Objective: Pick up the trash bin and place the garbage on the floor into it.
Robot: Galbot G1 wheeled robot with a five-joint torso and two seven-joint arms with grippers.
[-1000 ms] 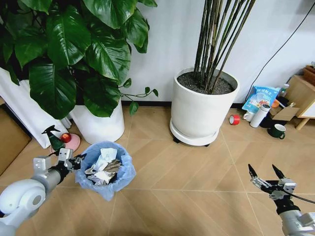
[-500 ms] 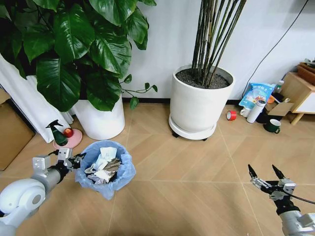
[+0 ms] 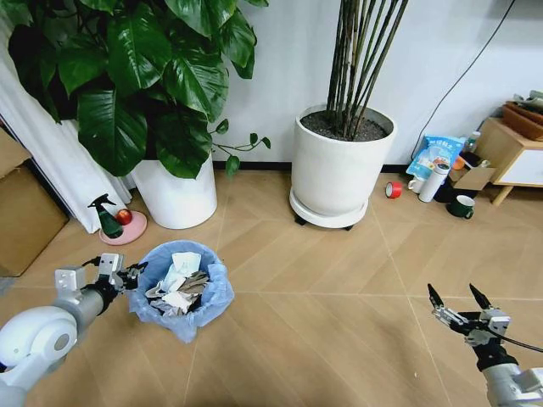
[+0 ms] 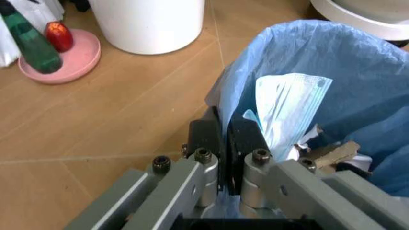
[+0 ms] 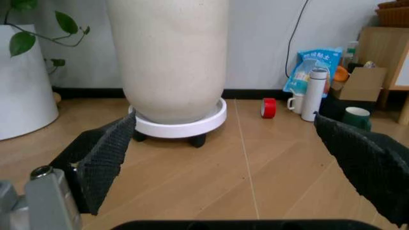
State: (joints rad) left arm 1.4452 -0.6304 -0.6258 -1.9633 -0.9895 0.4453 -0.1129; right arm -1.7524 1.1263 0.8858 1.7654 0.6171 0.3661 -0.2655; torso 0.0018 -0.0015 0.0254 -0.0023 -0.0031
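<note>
Against the two earlier head views, the whole scene has slid: both plant pots, the pink dish and the clutter by the wall sit differently in the picture, and a cardboard box has come into sight at the far left. The trash bin [image 3: 181,292] and both arms hold the same places in the picture. The finding is that the camera has moved with the robot, which is turning or driving while it carries the bin; the things themselves have not shifted.

The left gripper [image 3: 125,275] is clenched on the bin's rim. In the left wrist view its two dark fingers [image 4: 203,135] are pressed together with the blue bag liner [image 4: 332,72] pinched at the rim's edge, one finger on the outer side and one just inside. The bin hangs out from the gripper, low above the floor [image 3: 339,322] (whether it clears the floor or rests on it cannot be told).

The garbage [image 3: 178,284], a heap of white paper and crushed wrappers with a face mask, lies inside the bin. No loose litter is evident on the visible floor, so collection appears largely done.

The right gripper [image 3: 459,304] waits low on the right with its fingers spread wide and nothing between them.
</note>
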